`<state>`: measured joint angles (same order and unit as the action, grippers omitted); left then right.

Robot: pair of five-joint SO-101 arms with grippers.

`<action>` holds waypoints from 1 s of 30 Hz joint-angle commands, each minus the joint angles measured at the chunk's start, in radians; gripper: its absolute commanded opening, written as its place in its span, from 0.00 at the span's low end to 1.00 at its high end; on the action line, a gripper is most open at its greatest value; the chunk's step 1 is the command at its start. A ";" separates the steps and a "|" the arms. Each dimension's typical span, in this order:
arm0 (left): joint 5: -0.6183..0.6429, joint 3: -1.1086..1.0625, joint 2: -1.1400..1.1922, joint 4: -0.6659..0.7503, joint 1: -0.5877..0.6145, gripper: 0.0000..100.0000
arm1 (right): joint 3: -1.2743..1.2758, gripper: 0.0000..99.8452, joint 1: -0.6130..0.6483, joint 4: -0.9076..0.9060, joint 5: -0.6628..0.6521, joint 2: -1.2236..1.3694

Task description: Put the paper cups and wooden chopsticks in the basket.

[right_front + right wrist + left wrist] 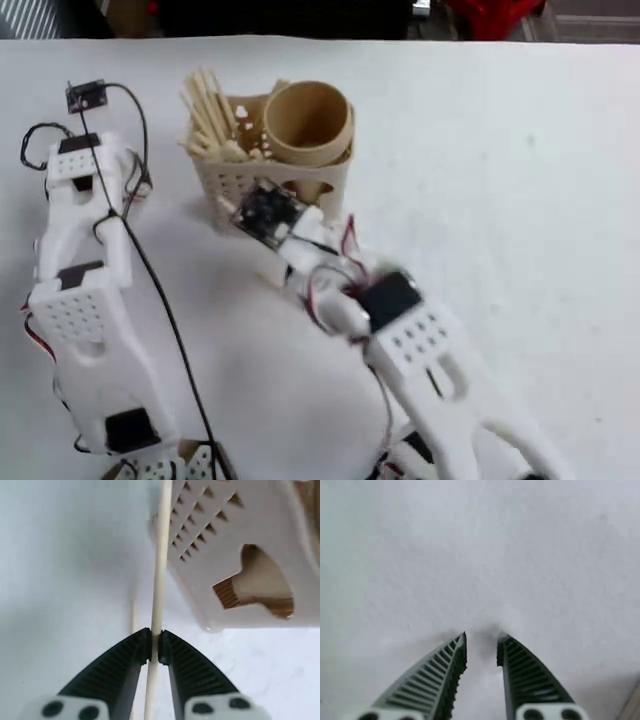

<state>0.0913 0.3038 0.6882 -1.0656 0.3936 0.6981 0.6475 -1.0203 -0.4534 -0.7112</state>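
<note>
The white perforated basket (240, 180) stands at the back centre of the table. It holds stacked paper cups (305, 120) and a bundle of wooden chopsticks (210, 120). My right arm (400, 330) stretches to the basket's front wall. My right gripper (154, 645) is shut on one wooden chopstick (160, 570), which runs up past the basket (240, 525). A paper cup (255, 592) shows through the basket's handle hole. Another chopstick (133, 615) lies on the table beside the held one. My left gripper (481, 647) hangs over bare table, its fingers slightly apart with nothing between them.
My left arm (80, 300) sits folded at the table's left side, with a black cable (160, 290) trailing along it. White tabletop (520, 180) stretches out to the right of the basket.
</note>
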 commanded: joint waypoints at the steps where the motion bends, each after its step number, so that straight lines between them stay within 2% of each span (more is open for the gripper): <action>1: -0.002 0.002 -0.004 0.015 0.005 0.12 | -0.072 0.02 -0.007 -0.002 0.008 -0.143; 5: -0.002 0.002 -0.004 0.017 0.004 0.12 | -0.275 0.02 0.042 -0.007 0.008 -0.157; 9: -0.002 0.002 -0.004 0.017 0.007 0.12 | -0.560 0.02 0.108 0.036 0.008 -0.007; 17: -0.002 0.002 -0.004 0.014 0.008 0.12 | -0.976 0.02 0.111 0.372 0.008 0.455; 21: -0.002 0.002 -0.004 0.011 0.008 0.12 | -1.094 0.02 0.111 0.475 0.008 0.608; 26: -0.002 0.002 -0.004 0.014 0.008 0.12 | -1.122 0.02 0.111 0.512 0.018 0.684; 30: -0.002 0.002 -0.004 0.015 0.008 0.12 | -1.097 0.02 0.076 0.512 0.212 0.704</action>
<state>0.0913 0.3038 0.6882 -1.0656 0.3936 -0.3667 0.7518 -0.5401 -0.3690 0.0008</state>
